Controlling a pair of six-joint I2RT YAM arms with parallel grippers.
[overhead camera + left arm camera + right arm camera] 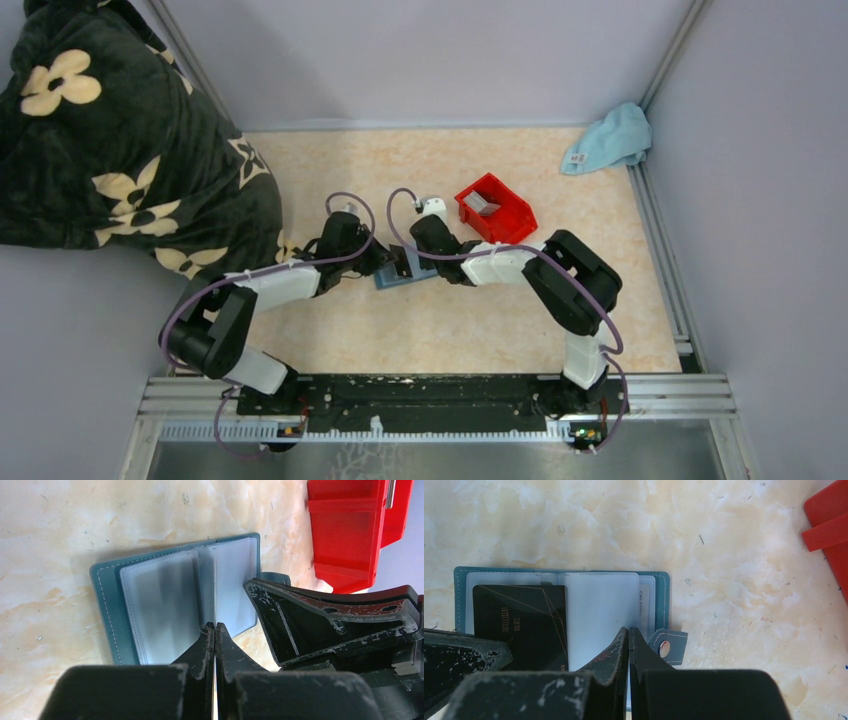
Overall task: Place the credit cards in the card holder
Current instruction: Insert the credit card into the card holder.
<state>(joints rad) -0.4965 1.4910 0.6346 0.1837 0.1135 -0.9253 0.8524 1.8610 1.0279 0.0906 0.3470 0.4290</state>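
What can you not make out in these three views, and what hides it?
Top view: wallet mostly under left gripper and right gripper.
Left wrist: sleeve contents blurred; bin cut by the edge.
Right wrist: black card's lower corner behind left gripper; print too small.
Top view: bin's grey item too small to identify.

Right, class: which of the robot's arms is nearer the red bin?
Right. The right arm has its wrist just beside the red bin. The left arm reaches in from the other side of the card holder, further left.
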